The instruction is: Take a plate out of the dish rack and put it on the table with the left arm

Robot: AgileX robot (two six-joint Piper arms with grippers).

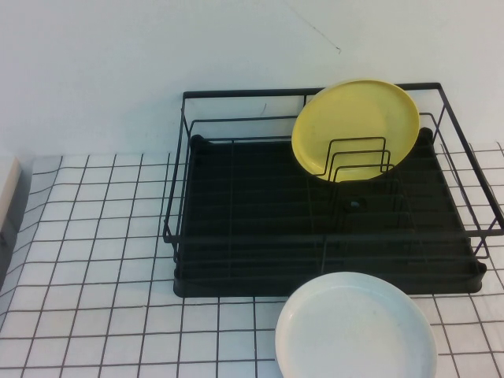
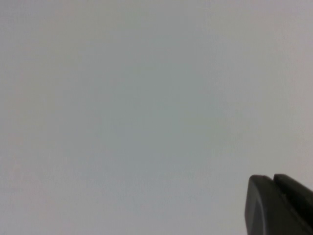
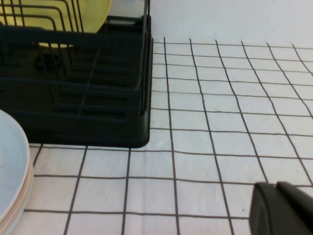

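The yellow plate (image 1: pixel 356 127) stands tilted in the wire dividers at the back right of the black dish rack (image 1: pixel 236 228); its edge also shows in the right wrist view (image 3: pixel 93 12). Neither arm shows in the high view. My left gripper (image 2: pixel 272 178) is shut and empty, facing a blank pale surface. My right gripper (image 3: pixel 275 185) is shut and empty, low over the gridded table (image 3: pixel 220 137), to the right of the rack (image 3: pixel 98 98).
A white plate (image 1: pixel 356 327) lies on the table (image 1: pixel 94 260) in front of the rack's right half, and shows in the right wrist view (image 3: pixel 12 171). A white wall stands behind the rack. A pale object sits at the table's far left edge (image 1: pixel 6 197).
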